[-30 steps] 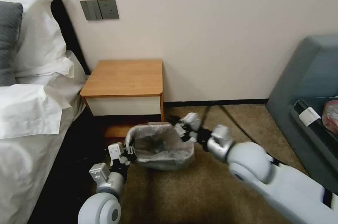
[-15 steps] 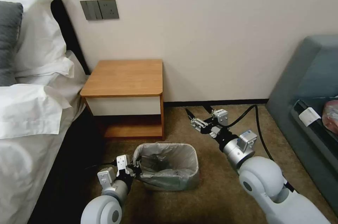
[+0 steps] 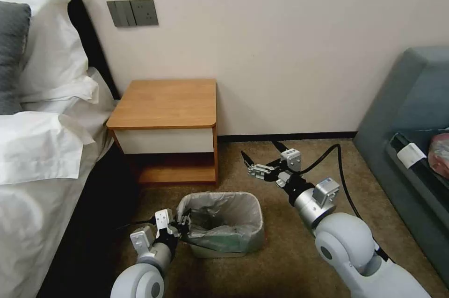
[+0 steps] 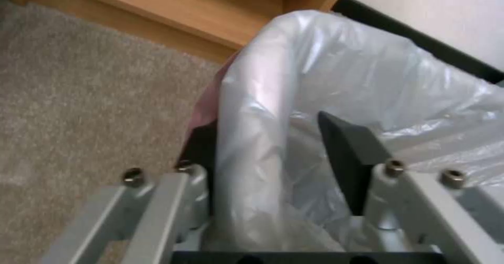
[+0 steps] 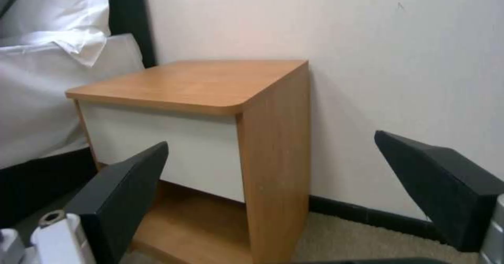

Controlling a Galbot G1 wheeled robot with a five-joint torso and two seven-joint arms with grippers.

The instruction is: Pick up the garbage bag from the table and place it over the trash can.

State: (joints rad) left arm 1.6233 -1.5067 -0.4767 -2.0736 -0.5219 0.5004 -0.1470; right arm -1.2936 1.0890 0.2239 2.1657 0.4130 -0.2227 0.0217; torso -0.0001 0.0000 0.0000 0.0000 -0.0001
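Observation:
The beige trash can (image 3: 219,251) stands on the carpet in front of the table (image 3: 168,101), lower than it. The grey crinkly garbage bag (image 3: 224,214) lines it and is folded over the rim, with a pinkish band on the outside in the left wrist view. My left gripper (image 3: 183,224) is at the can's left rim, its fingers straddling the bag-covered edge (image 4: 252,98), one outside and one inside, opening around it. My right gripper (image 3: 259,149) hangs open over the carpet to the right of the table, holding nothing, and faces the table (image 5: 199,79).
A bed (image 3: 37,148) with white linen runs along the left, close to my left arm. A grey sofa (image 3: 411,115) stands at the right. A black cable (image 3: 334,157) loops behind my right wrist. Carpet (image 3: 280,251) lies bare right of the can.
My right gripper let go of the can's right rim, drew back to the right and opened. The can came down and nearer onto the carpet, and my left gripper moved with it.

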